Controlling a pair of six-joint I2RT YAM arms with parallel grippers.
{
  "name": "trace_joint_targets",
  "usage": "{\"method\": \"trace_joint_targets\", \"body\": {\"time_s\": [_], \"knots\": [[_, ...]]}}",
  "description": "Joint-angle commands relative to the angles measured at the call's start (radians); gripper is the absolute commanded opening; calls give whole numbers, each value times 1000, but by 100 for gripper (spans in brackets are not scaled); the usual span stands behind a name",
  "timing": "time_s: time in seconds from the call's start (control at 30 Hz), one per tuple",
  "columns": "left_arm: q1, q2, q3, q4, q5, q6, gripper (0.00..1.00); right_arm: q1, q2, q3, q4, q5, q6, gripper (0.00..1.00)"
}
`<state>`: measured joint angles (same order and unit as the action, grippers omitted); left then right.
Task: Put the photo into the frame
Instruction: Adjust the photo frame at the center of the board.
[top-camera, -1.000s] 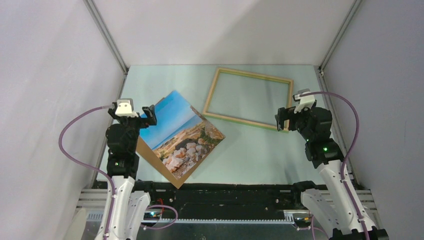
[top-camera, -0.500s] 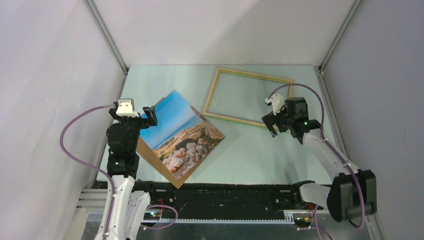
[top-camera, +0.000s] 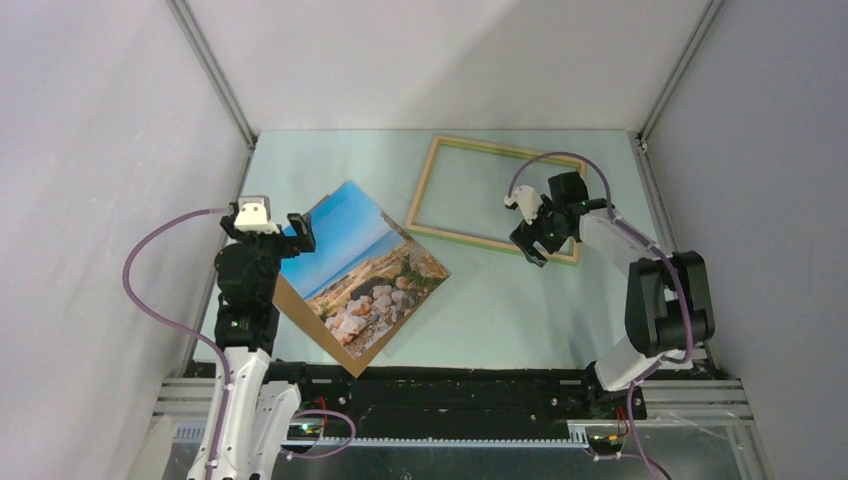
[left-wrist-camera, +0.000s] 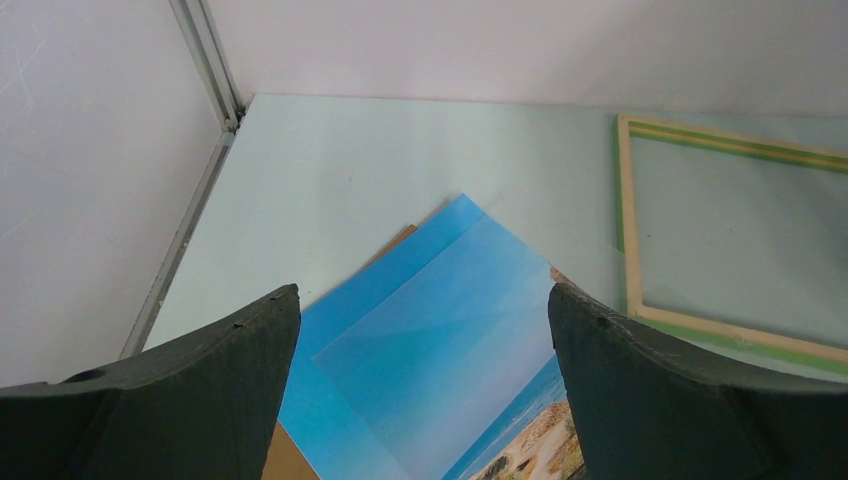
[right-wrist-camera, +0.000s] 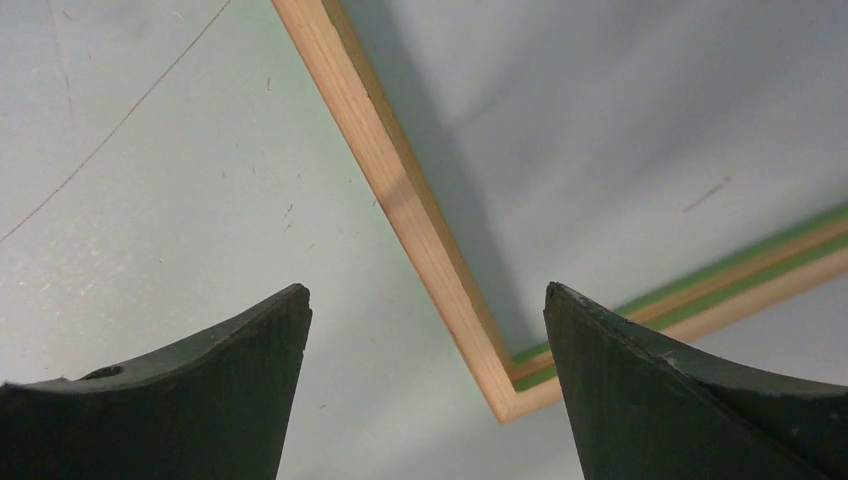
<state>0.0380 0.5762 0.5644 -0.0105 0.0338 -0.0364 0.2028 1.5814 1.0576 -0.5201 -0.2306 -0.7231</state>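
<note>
A thin rectangular frame (top-camera: 423, 183), light wood on top with a green edge showing beneath, lies flat on the pale green table (top-camera: 500, 310). The right gripper (top-camera: 533, 250) hovers over the frame's near rail, close to its near right corner, fingers spread wide and holding nothing. The large landscape photo (top-camera: 360, 265) of blue sky, sea and pale rocks lies face up and turned at an angle, just left of the frame's near left corner (whether they touch, you cannot tell). The left gripper (top-camera: 265, 230) waits to the left of the frame, above the photo's far left edge, also spread and empty.

You seem about to take hold of the frame. Lower straight down so one finger lands inside the frame's rail and one outside. Close gently, keeping the frame flat, and avoid nudging it toward the photo.
</note>
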Motion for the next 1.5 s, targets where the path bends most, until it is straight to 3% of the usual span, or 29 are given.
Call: {"method": "trace_joint_targets", "body": {"time_s": [0.0,0.23,0.5,0.63,0.83,0.97,1.17,1.47], "knots": [[2,4,35,18,7,2,98,-10,86,82,-56,-38,-72,90],[3,15,38,18,-1,4,98,-21,210,142,-73,-36,-92,87],[3,11,38,19,-10,6,98,-61,280,165,-65,-60,-74,74],[4,10,40,18,-11,6,98,-83,280,165,-85,-82,-57,60],[3,5,41,19,-6,4,98,-138,255,154,-134,-106,-2,28],[2,-2,42,18,-1,1,98,-163,190,83,-105,-72,38,17],[2,-8,43,19,5,-2,98,-194,101,-4,-80,-17,154,10],[3,11,66,17,5,5,99,-194,-6,-90,-109,97,342,9]]}}
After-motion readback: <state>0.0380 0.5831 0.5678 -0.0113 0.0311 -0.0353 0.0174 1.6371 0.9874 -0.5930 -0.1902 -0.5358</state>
